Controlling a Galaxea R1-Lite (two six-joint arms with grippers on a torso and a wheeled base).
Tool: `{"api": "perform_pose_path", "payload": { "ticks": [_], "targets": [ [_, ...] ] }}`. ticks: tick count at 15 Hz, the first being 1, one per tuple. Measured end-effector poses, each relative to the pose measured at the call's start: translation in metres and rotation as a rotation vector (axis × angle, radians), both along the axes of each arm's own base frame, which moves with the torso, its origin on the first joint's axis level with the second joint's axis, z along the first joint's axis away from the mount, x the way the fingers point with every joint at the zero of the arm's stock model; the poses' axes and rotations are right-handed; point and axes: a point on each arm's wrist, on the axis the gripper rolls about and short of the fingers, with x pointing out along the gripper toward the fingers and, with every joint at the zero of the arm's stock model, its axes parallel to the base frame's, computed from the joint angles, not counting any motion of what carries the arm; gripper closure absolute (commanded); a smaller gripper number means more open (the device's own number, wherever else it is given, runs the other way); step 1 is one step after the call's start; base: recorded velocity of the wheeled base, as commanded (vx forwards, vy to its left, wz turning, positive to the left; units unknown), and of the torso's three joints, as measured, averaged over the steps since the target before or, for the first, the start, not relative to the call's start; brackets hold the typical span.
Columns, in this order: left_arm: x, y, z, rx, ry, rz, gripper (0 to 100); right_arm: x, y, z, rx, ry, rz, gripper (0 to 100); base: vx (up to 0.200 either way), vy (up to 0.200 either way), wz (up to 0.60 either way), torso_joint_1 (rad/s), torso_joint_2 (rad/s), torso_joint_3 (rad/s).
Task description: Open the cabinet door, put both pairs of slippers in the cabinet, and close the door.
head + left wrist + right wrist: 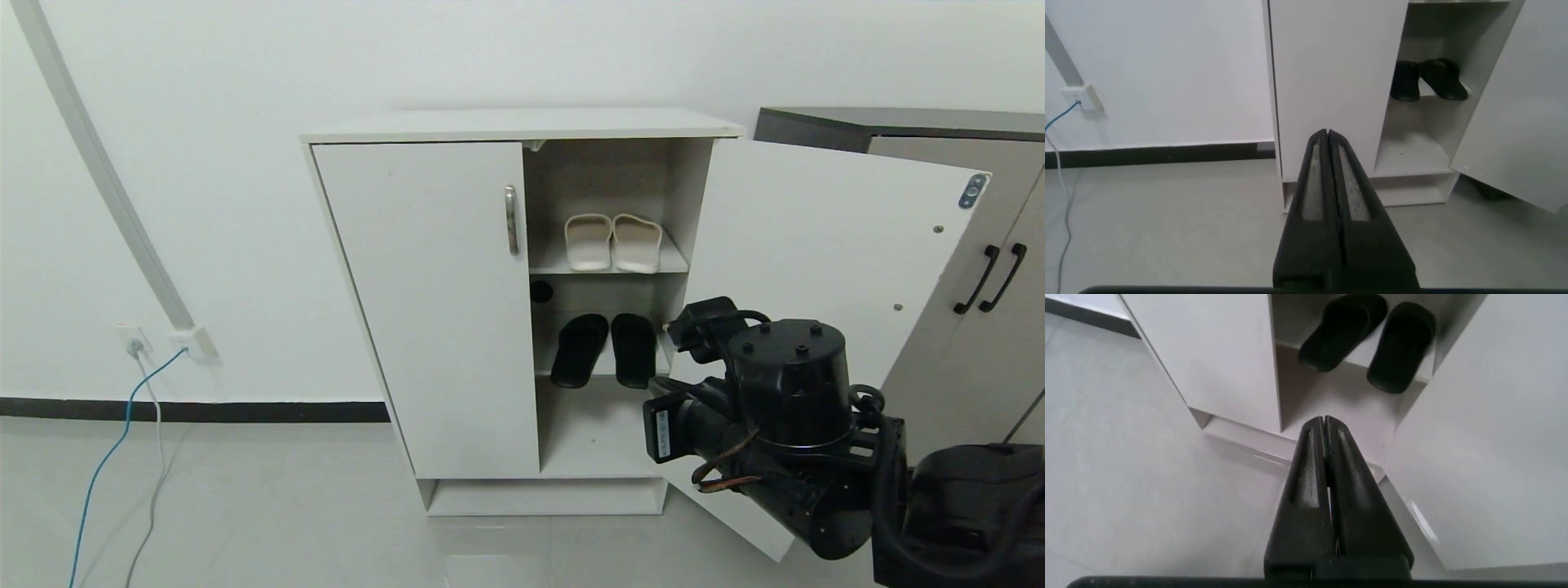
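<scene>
The white cabinet stands against the wall, its left door closed and its right door swung wide open. A white pair of slippers lies on the upper shelf and a black pair of slippers on the shelf below. My right arm is low in front of the open door. The right gripper is shut and empty, hanging over the floor just short of the cabinet's bottom compartment and the black slippers. Farther back, the left gripper is shut and empty, facing the closed door, with the black slippers beyond.
A grey cabinet with black handles stands right behind the open door. On the left, wall sockets feed a blue cable and a white one that trail across the floor. Bare tiled floor lies before the cabinet.
</scene>
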Motion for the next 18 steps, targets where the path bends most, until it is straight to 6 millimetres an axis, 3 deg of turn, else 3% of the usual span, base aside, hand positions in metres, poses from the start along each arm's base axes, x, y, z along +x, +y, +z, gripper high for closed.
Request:
{"api": "perform_pose_path", "payload": {
  "ticks": [10, 18],
  "targets": [
    [0.0, 0.0, -0.0003, 0.0, 0.002, 0.0, 100, 0.0001, -0.0004, -0.0054, -0.018, 0.012, -0.002, 100, 0.0, 0.0, 0.0, -0.001, -0.01, -0.014],
    [0.0, 0.0, 0.0001, 0.0, -0.001, 0.0, 100, 0.0017, 0.0013, -0.0101, -0.028, 0.021, -0.003, 100, 0.0, 0.0, 0.0, 0.055, -0.4, -0.338]
  ]
}}
